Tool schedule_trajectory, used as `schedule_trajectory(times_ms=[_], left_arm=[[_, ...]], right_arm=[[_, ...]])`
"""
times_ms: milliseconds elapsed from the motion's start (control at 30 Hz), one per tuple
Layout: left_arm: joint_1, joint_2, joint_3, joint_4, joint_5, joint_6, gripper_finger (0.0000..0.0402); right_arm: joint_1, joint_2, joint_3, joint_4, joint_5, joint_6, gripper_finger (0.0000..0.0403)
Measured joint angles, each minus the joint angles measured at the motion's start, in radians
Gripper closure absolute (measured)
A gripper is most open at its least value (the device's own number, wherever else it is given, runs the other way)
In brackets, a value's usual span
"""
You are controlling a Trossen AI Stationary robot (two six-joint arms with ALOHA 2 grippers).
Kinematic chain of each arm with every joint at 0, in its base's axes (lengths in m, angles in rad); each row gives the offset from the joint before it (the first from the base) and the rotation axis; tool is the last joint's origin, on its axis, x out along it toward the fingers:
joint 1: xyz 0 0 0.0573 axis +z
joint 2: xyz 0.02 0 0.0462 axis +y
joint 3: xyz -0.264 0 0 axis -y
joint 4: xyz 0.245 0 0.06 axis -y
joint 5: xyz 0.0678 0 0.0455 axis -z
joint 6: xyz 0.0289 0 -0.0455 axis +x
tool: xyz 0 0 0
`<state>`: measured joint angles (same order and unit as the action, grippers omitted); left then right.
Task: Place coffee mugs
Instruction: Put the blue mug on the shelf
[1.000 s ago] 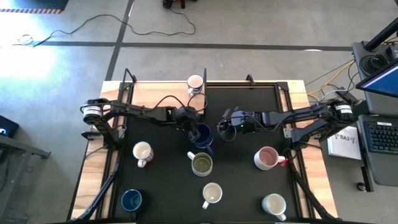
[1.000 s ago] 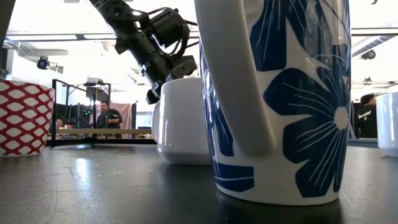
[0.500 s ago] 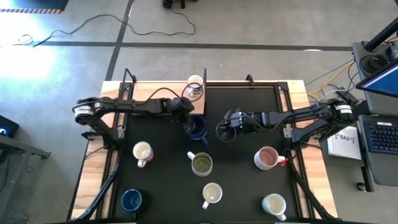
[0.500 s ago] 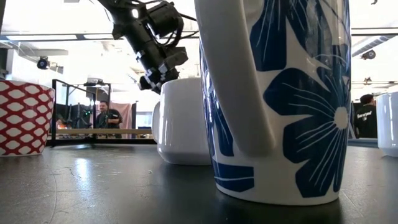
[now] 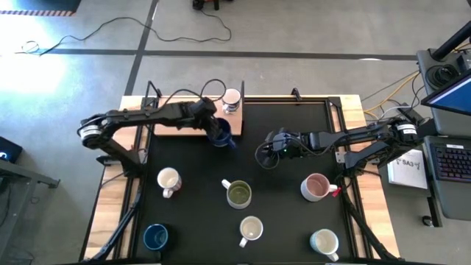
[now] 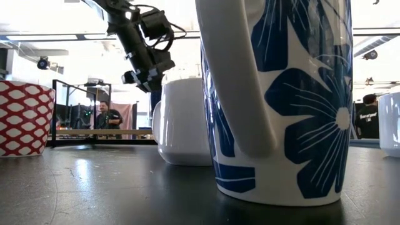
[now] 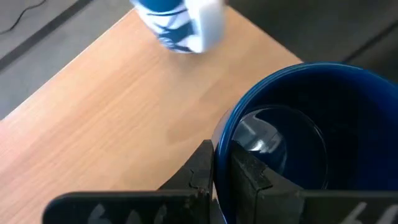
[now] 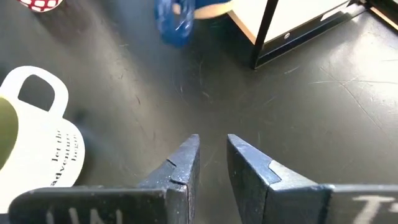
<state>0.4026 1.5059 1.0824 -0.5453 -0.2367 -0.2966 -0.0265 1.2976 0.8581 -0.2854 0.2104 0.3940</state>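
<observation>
My left gripper (image 5: 214, 130) is shut on a dark blue mug (image 5: 221, 135). It holds the mug in the air at the far edge of the black mat, beside the wooden shelf (image 5: 184, 122). The left wrist view looks into this mug (image 7: 311, 137), with the shelf's wood under it. A white mug with blue print (image 5: 232, 99) stands on the shelf's far right end. My right gripper (image 5: 268, 144) waits over the mat's middle, open by a narrow gap (image 8: 212, 144), and touches nothing. My left gripper pinches the dark blue mug's wall at the rim (image 7: 222, 144), with one finger (image 7: 252, 177) inside the mug and one (image 7: 200, 168) outside. The fingers slant down from the table's left. The mug is lifted clear, opening up, and hangs below the gripper (image 6: 147, 70).
Other mugs stand on the mat: cream (image 5: 168, 179), olive-green inside (image 5: 238, 193), white (image 5: 251, 230), dark blue (image 5: 155, 236), pink (image 5: 316, 187) and white (image 5: 324, 241). A black frame (image 5: 151, 96) edges the shelf. In the low view, a blue-flowered mug (image 6: 281, 94) fills the foreground.
My left gripper has carried the dark blue mug up off the mat's middle, toward the table's far edge and left, to the wooden shelf's edge. Its fingers have stayed shut on the mug. The right arm has kept still.
</observation>
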Motion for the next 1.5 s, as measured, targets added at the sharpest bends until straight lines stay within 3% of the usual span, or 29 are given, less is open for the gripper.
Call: schedule_trajectory(times_ms=[200,333,700,967,1500], left_arm=[[0.066,0.003,0.000,0.008,0.005,0.003,0.0393],[0.093,0.006,0.000,0.005,-0.054,-0.001,0.0393],[0.113,0.010,0.000,0.019,-0.088,-0.050,0.0393],[0.112,0.010,0.000,0.011,-0.015,-0.084,0.0365],[0.115,-0.022,0.000,-0.003,0.017,-0.053,0.0360]], right_arm=[[0.000,0.000,0.000,-0.017,0.000,-0.005,0.0335],[0.000,0.000,0.000,-0.032,0.000,-0.014,0.0335],[0.000,0.000,0.000,-0.057,0.000,-0.054,0.0335],[0.000,0.000,0.000,-0.079,0.000,-0.058,0.0335],[0.000,0.000,0.000,-0.106,0.000,-0.067,0.0335]])
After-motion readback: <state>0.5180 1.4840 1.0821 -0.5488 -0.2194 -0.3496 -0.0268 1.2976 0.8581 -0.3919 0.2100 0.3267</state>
